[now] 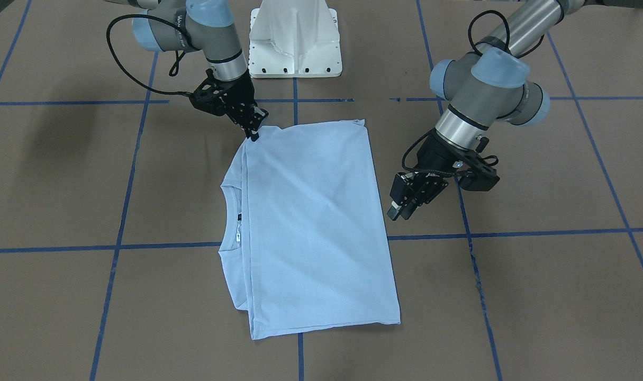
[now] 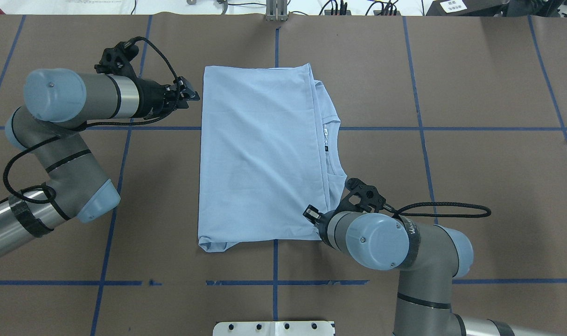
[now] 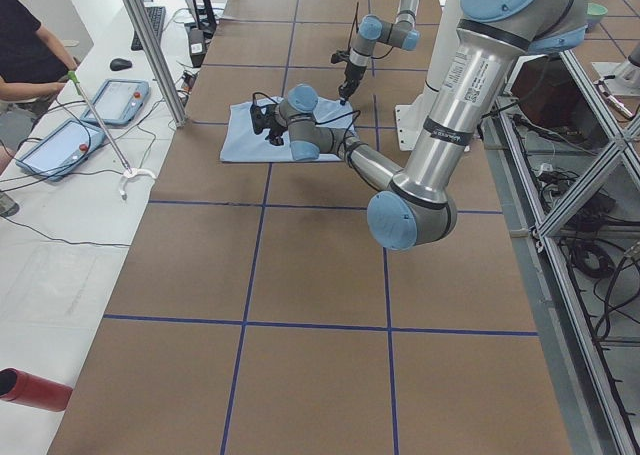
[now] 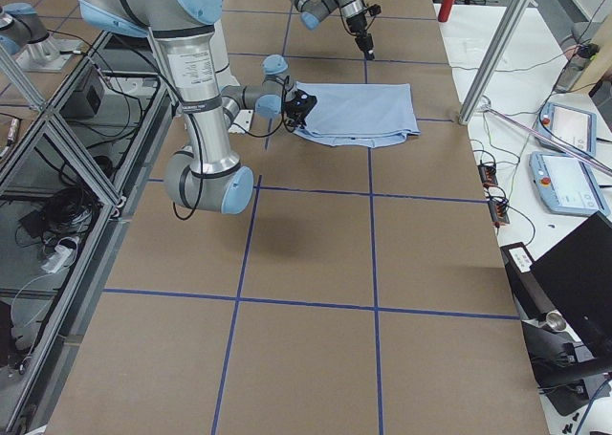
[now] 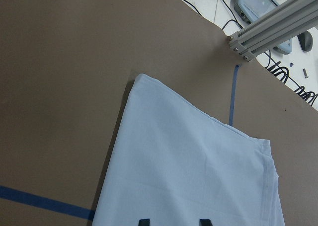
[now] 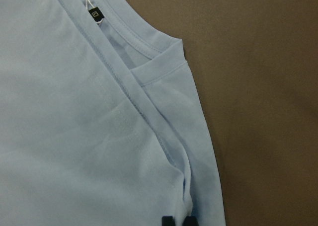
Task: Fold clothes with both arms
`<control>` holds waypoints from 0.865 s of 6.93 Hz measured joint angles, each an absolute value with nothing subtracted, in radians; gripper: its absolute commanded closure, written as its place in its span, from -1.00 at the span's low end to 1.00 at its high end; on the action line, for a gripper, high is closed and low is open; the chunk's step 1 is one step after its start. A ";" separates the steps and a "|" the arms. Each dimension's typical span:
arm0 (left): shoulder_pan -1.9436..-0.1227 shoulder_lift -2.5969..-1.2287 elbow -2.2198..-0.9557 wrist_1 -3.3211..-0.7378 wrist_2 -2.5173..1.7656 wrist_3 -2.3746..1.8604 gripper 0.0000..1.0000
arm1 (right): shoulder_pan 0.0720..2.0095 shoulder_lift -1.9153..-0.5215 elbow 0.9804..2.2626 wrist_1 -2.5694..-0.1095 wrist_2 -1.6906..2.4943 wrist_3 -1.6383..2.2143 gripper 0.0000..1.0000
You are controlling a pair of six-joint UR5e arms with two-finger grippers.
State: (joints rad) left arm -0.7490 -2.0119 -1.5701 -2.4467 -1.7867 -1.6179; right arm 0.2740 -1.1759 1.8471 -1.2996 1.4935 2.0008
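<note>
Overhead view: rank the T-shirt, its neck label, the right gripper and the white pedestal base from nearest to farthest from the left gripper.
1. T-shirt, its edge right beside the left gripper.
2. Neck label, at the collar across the shirt.
3. Right gripper, at the shirt's near right corner.
4. White pedestal base, at the view's bottom edge.

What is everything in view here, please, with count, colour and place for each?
T-shirt: one, light blue, folded flat at table centre.
Table: one, brown, under everything.
Tape lines: several, blue, gridding the table.
Pedestal base: one, white, between the arms.
Tablets: two, grey-blue, on the white side bench.
Person: one, dark top, by that bench.
Left gripper: one, black, open, beside the T-shirt.
Right gripper: one, black, pinching the T-shirt's corner.
</note>
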 measured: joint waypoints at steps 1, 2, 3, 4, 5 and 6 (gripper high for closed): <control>-0.749 -2.011 -1.571 -2.447 -1.786 -1.618 0.11 | 0.276 -1.174 1.843 -1.314 1.490 2.001 -0.13; -0.749 -2.011 -1.571 -2.447 -1.786 -1.618 0.11 | 0.276 -1.170 1.837 -1.328 1.489 2.002 -0.14; -0.749 -2.010 -1.570 -2.447 -1.785 -1.618 0.11 | 0.274 -1.162 1.821 -1.334 1.489 2.002 -0.12; -0.749 -2.009 -1.569 -2.447 -1.785 -1.617 0.11 | 0.273 -1.149 1.800 -1.334 1.488 2.003 0.22; -0.749 -2.009 -1.569 -2.447 -1.784 -1.617 0.11 | 0.273 -1.140 1.789 -1.335 1.488 2.003 0.99; -0.749 -2.008 -1.569 -2.447 -1.784 -1.617 0.11 | 0.274 -1.137 1.786 -1.336 1.489 2.004 1.00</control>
State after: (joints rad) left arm -0.7486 -2.0083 -1.5688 -2.4467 -1.7841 -1.6169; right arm 0.2744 -1.1372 1.7864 -1.3356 1.4895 2.0038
